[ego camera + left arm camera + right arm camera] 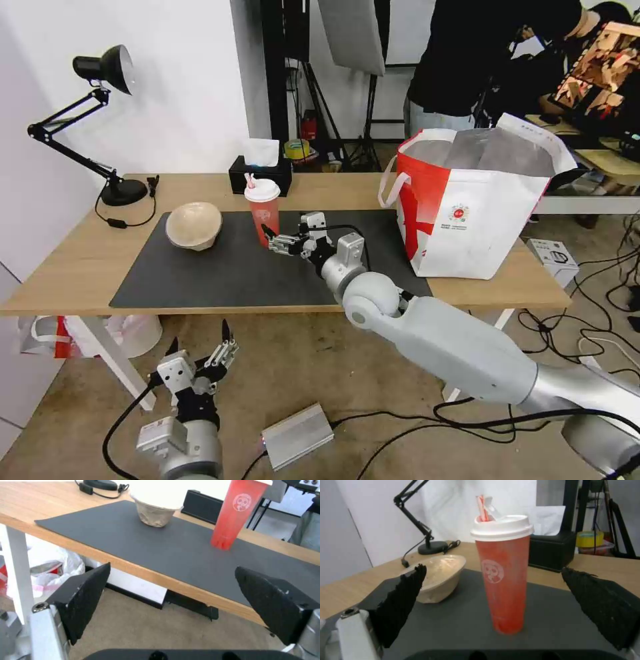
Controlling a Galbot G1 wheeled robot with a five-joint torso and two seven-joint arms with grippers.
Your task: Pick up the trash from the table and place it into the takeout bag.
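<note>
Right claw [269,237] is wide apart, just beside the red cup [264,208] — tall, thin, prob tippy & squishy. Grab mid-body, gently. Left claw [200,344] apart too, in front of the table edge.

Red translucent cup [264,208], white lid, striped straw: upright, mid-mat, far side. Beige pulp bowl [194,226]: upright, left on mat, well apart from cup. Table [80,267]: light wood, white legs, dark grey mat [220,273]. Takeout bag [467,207]: white and red, foil-lined, mouth open, upright at right end.
</note>
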